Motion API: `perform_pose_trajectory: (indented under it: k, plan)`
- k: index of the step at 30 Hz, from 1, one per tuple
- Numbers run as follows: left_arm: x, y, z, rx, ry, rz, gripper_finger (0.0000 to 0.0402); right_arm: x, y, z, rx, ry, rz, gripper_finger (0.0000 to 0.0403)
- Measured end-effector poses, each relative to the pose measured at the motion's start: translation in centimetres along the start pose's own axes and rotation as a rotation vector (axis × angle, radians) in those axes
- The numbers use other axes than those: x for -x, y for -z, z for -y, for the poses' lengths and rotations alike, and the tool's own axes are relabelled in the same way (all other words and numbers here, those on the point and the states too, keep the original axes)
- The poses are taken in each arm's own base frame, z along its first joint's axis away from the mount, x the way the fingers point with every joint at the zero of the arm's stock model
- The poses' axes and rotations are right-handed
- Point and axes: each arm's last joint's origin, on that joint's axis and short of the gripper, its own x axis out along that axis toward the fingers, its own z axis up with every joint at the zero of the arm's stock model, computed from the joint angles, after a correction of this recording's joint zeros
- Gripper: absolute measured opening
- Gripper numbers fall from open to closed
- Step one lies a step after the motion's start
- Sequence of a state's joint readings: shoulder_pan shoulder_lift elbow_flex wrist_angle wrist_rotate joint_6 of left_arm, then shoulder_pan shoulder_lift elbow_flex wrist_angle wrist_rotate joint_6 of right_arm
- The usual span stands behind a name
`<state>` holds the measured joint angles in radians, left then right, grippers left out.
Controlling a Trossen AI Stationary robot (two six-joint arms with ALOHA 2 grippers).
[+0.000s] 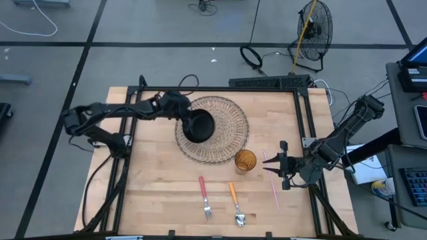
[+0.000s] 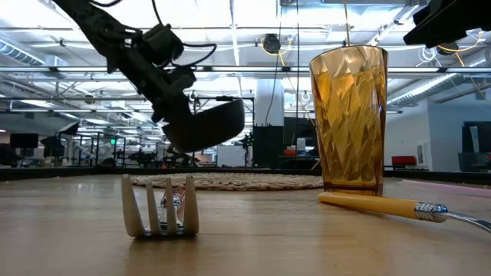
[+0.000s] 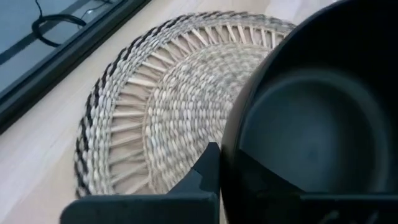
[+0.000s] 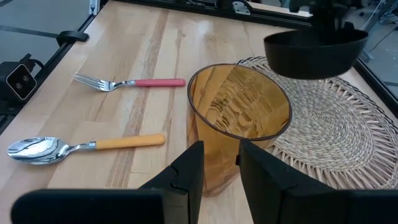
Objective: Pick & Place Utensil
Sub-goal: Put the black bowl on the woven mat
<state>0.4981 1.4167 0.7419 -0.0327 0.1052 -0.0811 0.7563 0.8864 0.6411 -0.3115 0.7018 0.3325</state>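
Note:
A black bowl (image 1: 198, 127) hangs in my left gripper (image 3: 230, 180) above a round woven placemat (image 1: 230, 137). The low view shows the bowl (image 2: 203, 126) lifted clear of the mat (image 2: 230, 182) and tilted. An amber faceted cup (image 1: 245, 161) stands upright at the mat's near right edge. My right gripper (image 1: 268, 166) is open, just right of the cup (image 4: 239, 121) and apart from it. A red-handled fork (image 1: 204, 197) and an orange-handled spoon (image 1: 235, 203) lie flat near the table's near edge. My left gripper holds the black bowl by its rim (image 3: 227, 155) on the side toward the table's left. One finger (image 3: 205, 177) is outside the wall and the other inside. The bowl is lifted clear of the placemat and tilted.
A thin pink stick (image 1: 273, 185) lies right of the cup, under my right gripper. A black frame rail (image 1: 303, 127) runs along the table's edges. The fork (image 4: 127, 82) and spoon (image 4: 81, 147) lie left of the cup, with bare wood around them.

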Motion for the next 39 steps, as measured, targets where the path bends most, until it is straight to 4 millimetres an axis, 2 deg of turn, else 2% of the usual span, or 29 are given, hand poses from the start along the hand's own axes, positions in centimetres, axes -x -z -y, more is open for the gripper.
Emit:
perform_pose_trajectory:
  k: [6,11,15,18,22,30,39]
  plan:
    - [-1.7,-1.0,-1.0,0.024,-0.025,-0.061,0.0027,0.0,0.0,0.0,0.0,0.0,0.0,0.0089]
    - [-3.2,-2.0,-1.0,0.004,-0.013,-0.108,0.0012,0.0,0.0,0.0,-0.005,0.0,0.0,0.0089]
    - [-4.1,-2.3,-1.0,-0.01,0.0,-0.157,0.0007,0.0,0.0,0.0,-0.02,-0.001,0.0,0.0089]
    - [-4.6,-2.0,-1.1,-0.005,-0.003,-0.185,0.0022,0.0,0.0,-0.1,-0.019,-0.004,0.0,0.0089]
    - [-4.9,-1.6,-1.3,0.0,-0.005,-0.213,0.0031,0.0,0.0,-0.1,-0.019,-0.003,-0.001,0.0089]
    - [-5.0,-1.5,-1.3,-0.006,-0.005,-0.221,0.0006,0.0,0.0,-0.1,-0.018,-0.004,-0.001,0.0089]
    - [-5.0,-1.5,-1.3,-0.006,-0.004,-0.223,0.0039,0.0,0.1,-0.1,-0.015,-0.003,-0.002,0.0089]
